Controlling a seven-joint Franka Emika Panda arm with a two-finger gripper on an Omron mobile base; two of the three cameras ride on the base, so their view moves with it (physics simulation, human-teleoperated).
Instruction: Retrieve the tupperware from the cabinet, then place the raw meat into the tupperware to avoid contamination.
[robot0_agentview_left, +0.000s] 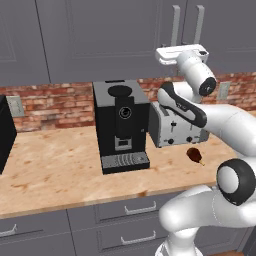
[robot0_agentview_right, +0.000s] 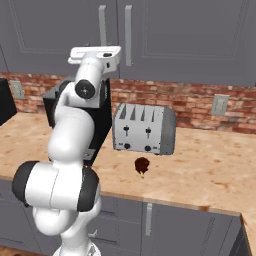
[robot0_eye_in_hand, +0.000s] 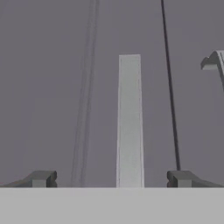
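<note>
gripper (robot0_eye_in_hand: 111, 179), jaws wide and empty, faces the cabinet (robot0_eye_in_hand: 52, 87) handle (robot0_eye_in_hand: 129, 118) at 12 o'clock; doors shut, tupperware unfetched, raw meat (robot0_agentview_right: 142, 165) on the counter (robot0_agentview_right: 210, 170) before the toaster (robot0_agentview_right: 144, 129).

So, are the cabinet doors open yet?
No, both cabinet doors sit flush and closed, with the open gripper facing one handle.

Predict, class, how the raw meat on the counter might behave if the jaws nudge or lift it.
The raw meat is rounded with a thin paler end, so it would probably roll or pivot when nudged. Being small beside the toaster, it is likely light. Its bulbous shape might slip from a loose pinch.
</note>
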